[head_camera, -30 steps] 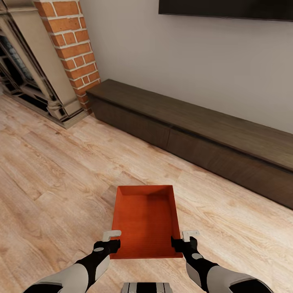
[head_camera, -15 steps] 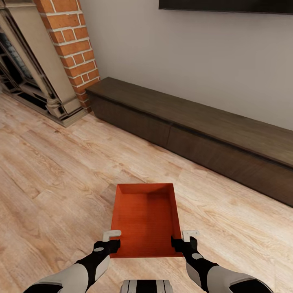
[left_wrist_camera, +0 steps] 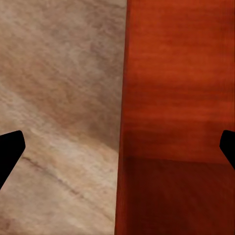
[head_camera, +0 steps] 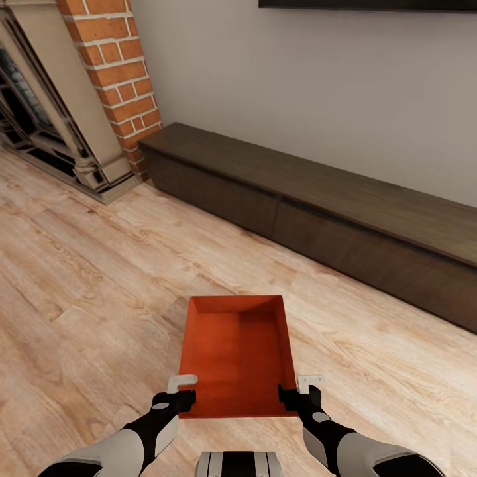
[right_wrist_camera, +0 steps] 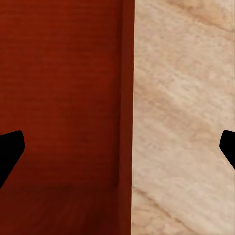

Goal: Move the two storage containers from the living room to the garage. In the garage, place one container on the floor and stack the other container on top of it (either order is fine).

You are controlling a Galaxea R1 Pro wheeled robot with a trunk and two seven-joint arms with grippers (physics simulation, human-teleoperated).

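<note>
One orange-red storage container, open-topped and empty, lies low in front of me on the light wood plank floor. The second container is out of view. My left gripper is at its near left corner and my right gripper at its near right corner. In the left wrist view the container's thin side wall runs midway between the wide-apart black fingertips without touching them. The right wrist view shows the other wall the same way between fingertips. Both grippers are open.
A long dark wooden low cabinet runs along the grey wall ahead, under a dark screen. A brick column and a fireplace surround stand at the far left. Bare plank floor spreads on both sides of the container.
The whole view has shifted: cabinet and fireplace sit slightly higher in the picture, and the container's far edge too. Both grippers keep their places at the container's near corners.
</note>
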